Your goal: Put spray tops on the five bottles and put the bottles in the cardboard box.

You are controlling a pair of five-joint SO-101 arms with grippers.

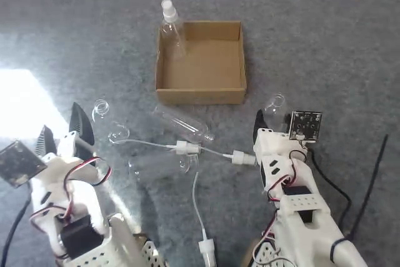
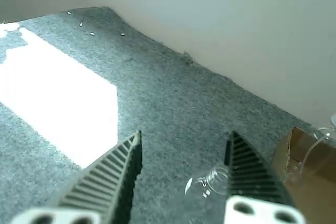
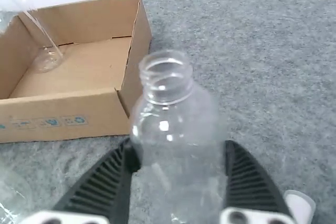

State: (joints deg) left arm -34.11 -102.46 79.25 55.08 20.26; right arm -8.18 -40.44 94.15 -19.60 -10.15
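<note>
The right pincer [image 3: 178, 153] is opening around an uncapped clear bottle [image 3: 173, 129]. Its two black fingers are at the bottle's sides, and the open mouth points away from the wrist. In the high view that pincer [image 1: 267, 115] and the bottle [image 1: 275, 101] are near the cardboard box's [image 1: 200, 95] near right corner, apart from it. Just beside this arm on the grey surface [image 1: 325, 48] lies a white spray top [image 1: 244, 157], its thin tube running toward a second spray top [image 1: 187, 148]. A third spray top [image 1: 206, 248] lies between the two arms' bases.

The left pincer [image 2: 185, 136] is released, with its ridged fingers spread and nothing between them. The open neck of another clear bottle [image 2: 210, 182] sits just beside one finger. From above, this pincer [image 1: 60, 117] is at the surface's near left, well apart from the box.

Two more uncapped bottles lie on their sides between the arms and the box — one [image 1: 181, 124] just in front of the box wall, the other [image 1: 159, 166] nearer the arms.

The cardboard box [image 3: 68, 111] holds one capped bottle [image 1: 170, 26] — clear, with a white spray top fitted. It leans in the far left corner with its top above the rim. The right wrist view shows its base [image 3: 47, 59] on the box floor. Small blue printed marks [image 3: 50, 121] sit on the box's outer near wall, too small to read.
</note>
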